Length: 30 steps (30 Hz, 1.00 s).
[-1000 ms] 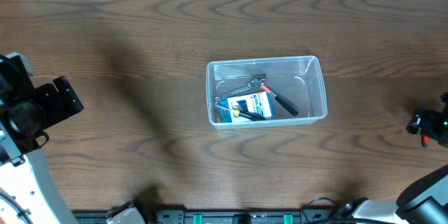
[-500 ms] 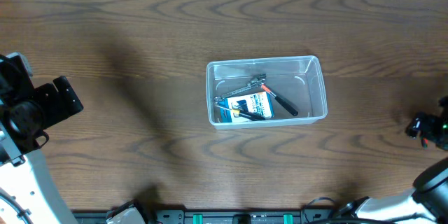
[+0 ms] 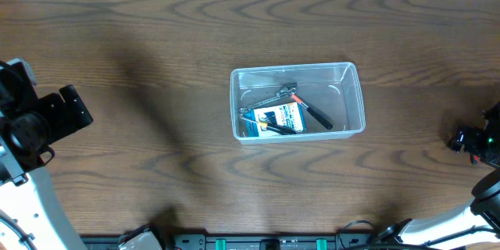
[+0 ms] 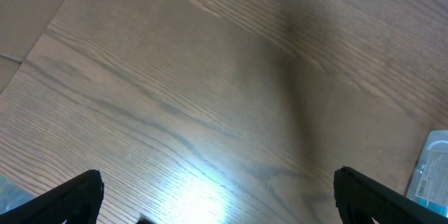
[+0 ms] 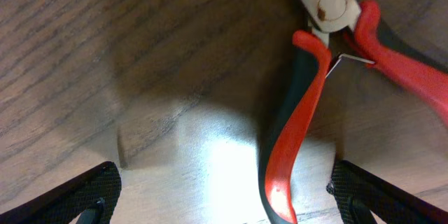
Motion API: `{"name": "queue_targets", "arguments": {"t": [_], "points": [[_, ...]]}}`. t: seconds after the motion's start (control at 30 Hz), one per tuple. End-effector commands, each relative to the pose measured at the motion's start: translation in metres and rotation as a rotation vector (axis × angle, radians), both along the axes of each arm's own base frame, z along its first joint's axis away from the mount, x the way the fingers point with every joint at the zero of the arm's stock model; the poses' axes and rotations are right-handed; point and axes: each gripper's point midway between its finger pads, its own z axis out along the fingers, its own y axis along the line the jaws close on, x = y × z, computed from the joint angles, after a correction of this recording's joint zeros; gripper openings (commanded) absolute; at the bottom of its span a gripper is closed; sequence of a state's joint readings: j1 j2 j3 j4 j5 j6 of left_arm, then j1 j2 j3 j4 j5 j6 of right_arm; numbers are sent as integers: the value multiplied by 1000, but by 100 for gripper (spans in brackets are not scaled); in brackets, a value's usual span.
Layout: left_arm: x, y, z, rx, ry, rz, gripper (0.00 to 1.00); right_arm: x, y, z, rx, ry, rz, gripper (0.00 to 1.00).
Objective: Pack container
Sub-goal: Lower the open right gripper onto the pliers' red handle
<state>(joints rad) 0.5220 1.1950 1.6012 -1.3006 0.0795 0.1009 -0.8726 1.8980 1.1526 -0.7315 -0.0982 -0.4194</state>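
The right gripper [image 5: 224, 196] is hovering wide open over red-handled cutters [image 5: 297, 112], which are lying right of centre between its fingers. It should be centring on them, then closing across both handles. The container [image 3: 348, 101] is sitting well apart to its left. The left gripper [image 4: 220, 203] is waiting, wide open.

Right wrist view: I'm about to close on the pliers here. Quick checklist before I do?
1. Right tool open: ok.
2. Pliers flat on the table: ok.
3. Both handles between the fingers: cannot tell; one runs out of frame.
4. Height right for gripping: cannot tell.
5. Room in the container: ok, right end bare.
6. Left tool clear: ok, open, by the table's left edge.
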Motion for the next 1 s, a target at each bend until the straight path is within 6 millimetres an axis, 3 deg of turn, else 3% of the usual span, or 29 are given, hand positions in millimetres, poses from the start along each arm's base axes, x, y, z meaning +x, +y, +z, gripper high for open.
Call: {"name": "queue_targets", "arguments": {"t": [0.0,0.97], "points": [[1,1,3,-7,-14,11,98,4,7,-11,36,-4,8,99],[1,1,3,-7,-14,11,98,15,-2,-11,-30,5,-160,99]]}}
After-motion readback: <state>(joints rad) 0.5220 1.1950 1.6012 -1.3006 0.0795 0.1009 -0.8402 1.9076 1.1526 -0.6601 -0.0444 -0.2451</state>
